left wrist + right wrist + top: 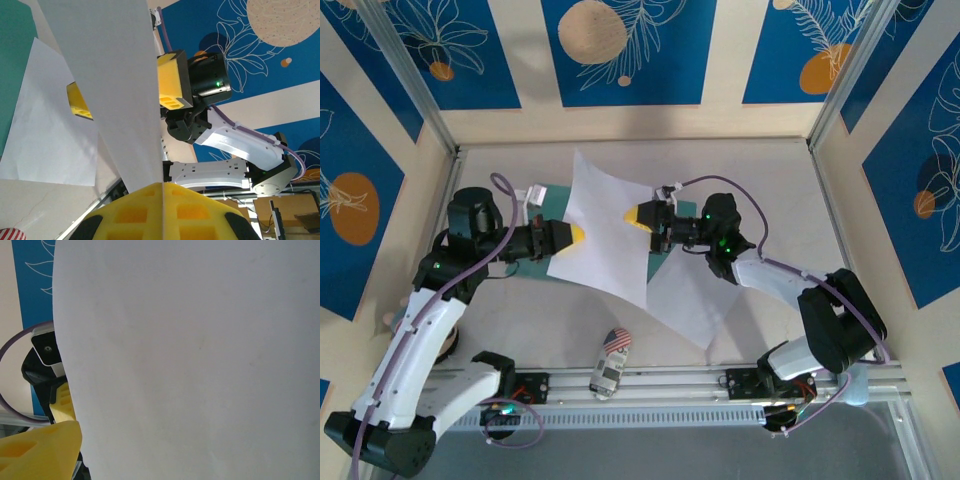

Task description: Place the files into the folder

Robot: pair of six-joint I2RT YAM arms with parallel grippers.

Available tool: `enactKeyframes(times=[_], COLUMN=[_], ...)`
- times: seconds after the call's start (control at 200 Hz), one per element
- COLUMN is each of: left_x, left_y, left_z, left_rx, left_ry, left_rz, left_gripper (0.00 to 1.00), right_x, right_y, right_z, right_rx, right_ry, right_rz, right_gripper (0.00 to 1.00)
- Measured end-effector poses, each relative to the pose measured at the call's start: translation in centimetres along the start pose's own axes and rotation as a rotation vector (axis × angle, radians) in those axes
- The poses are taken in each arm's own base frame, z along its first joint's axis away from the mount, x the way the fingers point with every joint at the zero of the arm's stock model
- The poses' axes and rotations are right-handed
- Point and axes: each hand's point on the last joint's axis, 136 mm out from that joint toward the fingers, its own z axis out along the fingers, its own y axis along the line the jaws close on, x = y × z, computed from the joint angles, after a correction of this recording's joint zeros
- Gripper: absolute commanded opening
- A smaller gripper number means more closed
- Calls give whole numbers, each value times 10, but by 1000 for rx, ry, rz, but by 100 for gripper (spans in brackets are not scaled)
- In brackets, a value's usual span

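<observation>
A white file sheet (605, 230) stands raised on edge over the table's middle. My left gripper (578, 236) is shut on its left edge, and its yellow pads (190, 215) pinch the paper (125, 75). My right gripper (638, 215) is open at the opposite edge. One of its yellow fingers (172, 82) is on each side of the sheet, and the paper (200, 360) blocks most of the right wrist view. The second file (690, 300) lies flat at the right. The teal-green folder (552, 200) lies under both, mostly covered.
A small toy car (607, 375) and a flag-patterned object (617, 341) sit near the front rail (670, 385). Patterned walls close in the table on three sides. Bare tabletop lies at the back right (770, 190).
</observation>
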Motion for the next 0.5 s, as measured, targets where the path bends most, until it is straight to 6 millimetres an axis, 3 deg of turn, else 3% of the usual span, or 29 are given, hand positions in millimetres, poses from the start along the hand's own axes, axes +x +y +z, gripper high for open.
enactKeyframes(times=[0.5], left_x=[2], left_y=[7], left_z=[2], left_rx=[1], left_ry=[8], left_rz=[-9], left_gripper=[0], right_x=[2], right_y=[14], right_z=[-5], right_rx=[-19], right_ry=[-5], right_rz=[-29], right_gripper=[68])
